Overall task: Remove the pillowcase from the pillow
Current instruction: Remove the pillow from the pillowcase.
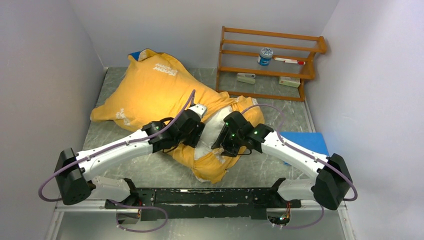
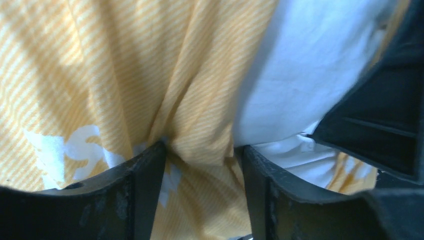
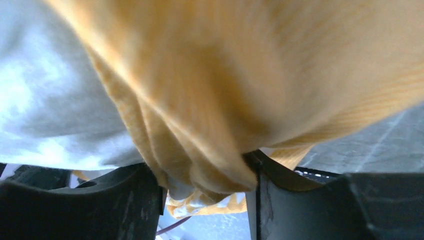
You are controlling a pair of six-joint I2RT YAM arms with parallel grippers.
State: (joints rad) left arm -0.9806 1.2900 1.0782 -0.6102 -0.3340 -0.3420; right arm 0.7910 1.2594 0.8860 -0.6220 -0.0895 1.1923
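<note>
Here, the pillowcase (image 1: 155,90) sprawls from the upper left of the overhead frame down to its centre, yellow side up. Its mouth gapes there over the white pillow (image 1: 220,119). Both grippers meet at that mouth, likely so you can peel the hem back off the pillow's end. Only the wrist views show the bite. The right gripper (image 3: 202,167) is closing on a thick bunch of hem, while the left gripper (image 2: 200,150) has a fold between parted jaws, and you cannot tell whether they clamp it.
</note>
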